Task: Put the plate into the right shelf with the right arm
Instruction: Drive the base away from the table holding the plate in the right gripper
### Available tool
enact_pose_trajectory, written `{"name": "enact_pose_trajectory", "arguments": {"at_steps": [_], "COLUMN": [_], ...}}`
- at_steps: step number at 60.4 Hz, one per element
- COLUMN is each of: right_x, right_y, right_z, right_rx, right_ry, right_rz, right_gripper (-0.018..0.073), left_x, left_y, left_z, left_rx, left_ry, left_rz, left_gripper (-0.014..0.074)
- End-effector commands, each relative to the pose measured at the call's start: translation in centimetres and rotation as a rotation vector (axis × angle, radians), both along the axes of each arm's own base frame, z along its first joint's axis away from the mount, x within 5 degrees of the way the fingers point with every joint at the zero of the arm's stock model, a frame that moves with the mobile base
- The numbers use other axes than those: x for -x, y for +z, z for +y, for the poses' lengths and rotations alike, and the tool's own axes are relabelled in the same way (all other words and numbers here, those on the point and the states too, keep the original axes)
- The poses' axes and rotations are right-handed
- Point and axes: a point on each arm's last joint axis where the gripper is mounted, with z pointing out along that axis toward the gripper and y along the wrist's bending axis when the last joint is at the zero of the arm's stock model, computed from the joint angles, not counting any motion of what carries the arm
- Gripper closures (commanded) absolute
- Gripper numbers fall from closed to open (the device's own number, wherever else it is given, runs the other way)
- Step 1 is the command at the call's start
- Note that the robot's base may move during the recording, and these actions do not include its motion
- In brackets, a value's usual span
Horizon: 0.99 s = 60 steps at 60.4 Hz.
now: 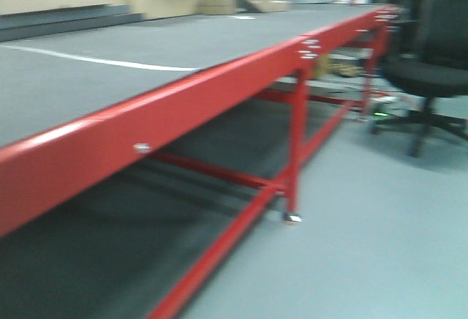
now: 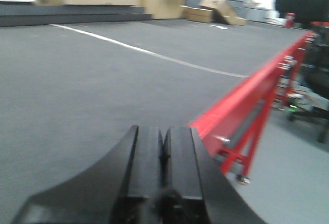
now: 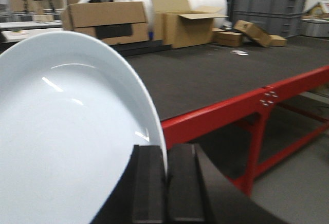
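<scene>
Right claw (image 3: 165, 157): narrow, pinching the plate's rim between its two fingers.
Plate (image 3: 67, 142): white and glossy, standing on edge, spreading up and to the left of the right claw.
Left claw (image 2: 163, 136): fingers pressed together, with nothing between them.
Table (image 3: 226, 110): red frame and dark grey top, ahead of the right claw.
Boxes (image 3: 105, 21): cardboard, far ahead of the right claw, on the far part of the table.

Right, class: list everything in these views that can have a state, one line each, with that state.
plate: tilted on edge, rim pinched by the right gripper
right gripper: shut on the plate
left gripper: shut, holding nothing
cardboard box: top flaps open
office chair: unoccupied
</scene>
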Motion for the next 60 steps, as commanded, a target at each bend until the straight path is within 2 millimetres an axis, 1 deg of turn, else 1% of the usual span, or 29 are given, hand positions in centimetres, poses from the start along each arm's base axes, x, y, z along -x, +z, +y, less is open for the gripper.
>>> {"name": "enact_pose_trajectory", "arguments": {"at_steps": [1, 60], "right_x": [0.40, 0.39], "right_y": [1.76, 1.72], "right_z": [0.01, 0.01], "right_rx": [-0.029, -0.027], "right_ry": [0.019, 0.018], "right_rz": [-0.121, -0.117], "right_gripper": [0.0496, 0.0496], "left_x": [0.14, 0.12], "left_y": [0.61, 0.60], "left_z": [0.00, 0.00], "left_rx": [0.009, 0.009], "left_ry": [-0.001, -0.001], "left_rz": [-0.092, -0.090], "left_gripper": [0.0643, 0.0643]}}
